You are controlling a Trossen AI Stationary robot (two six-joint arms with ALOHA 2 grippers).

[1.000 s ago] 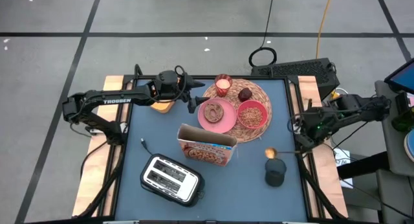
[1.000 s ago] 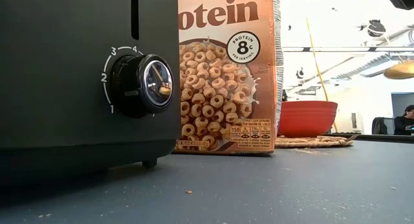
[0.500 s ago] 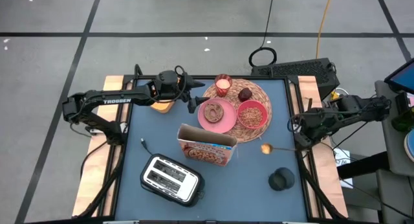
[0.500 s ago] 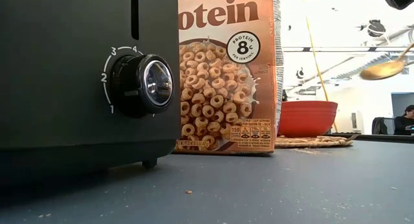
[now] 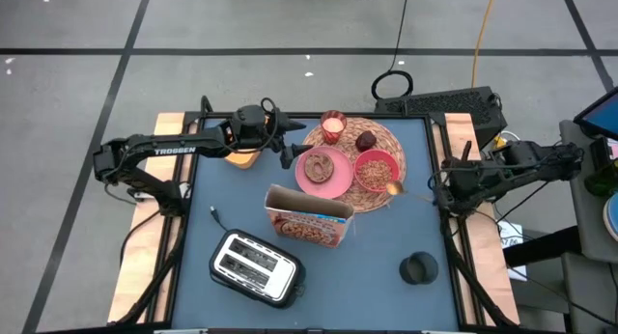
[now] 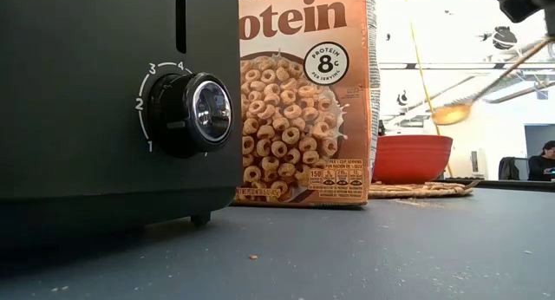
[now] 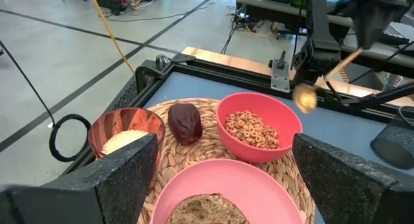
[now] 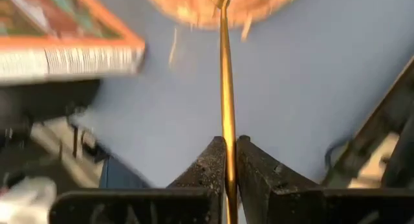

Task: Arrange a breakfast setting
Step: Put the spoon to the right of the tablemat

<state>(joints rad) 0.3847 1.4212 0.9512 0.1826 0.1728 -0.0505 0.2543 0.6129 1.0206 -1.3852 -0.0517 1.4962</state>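
On the round straw mat (image 5: 353,153) stand a pink plate (image 5: 333,182) with a bagel (image 5: 317,166), a red bowl (image 5: 377,169) of cereal rings, a small glass (image 5: 333,126) and a dark red fruit (image 5: 366,141). The brown cereal box (image 5: 309,219) stands upright near the mat. My right gripper (image 5: 437,195) is shut on a gold spoon (image 5: 406,192), whose bowl (image 6: 451,115) hovers by the red bowl's right rim. My left gripper (image 7: 223,191) stands open at the mat's left, above the plate (image 7: 213,185), touching nothing. My right gripper pinches the spoon's thin handle (image 8: 226,130) between its two fingers, near the handle's free end. The spoon sticks straight out ahead of the fingers, in line with them, slanting down toward the mat. It is lifted clear of the table.
A black toaster (image 5: 253,268) sits at the near left, and a black mesh cup (image 5: 419,268) at the near right. A tan thing (image 5: 243,159) lies under the left arm. Bare blue tabletop lies between the cereal box and the cup.
My right gripper has turned at the wrist and swung the spoon from above the black cup toward the table's far edge and the red bowl; the spoon's bowl now hangs at the mat's right rim. The cup has shifted slightly toward the near edge.
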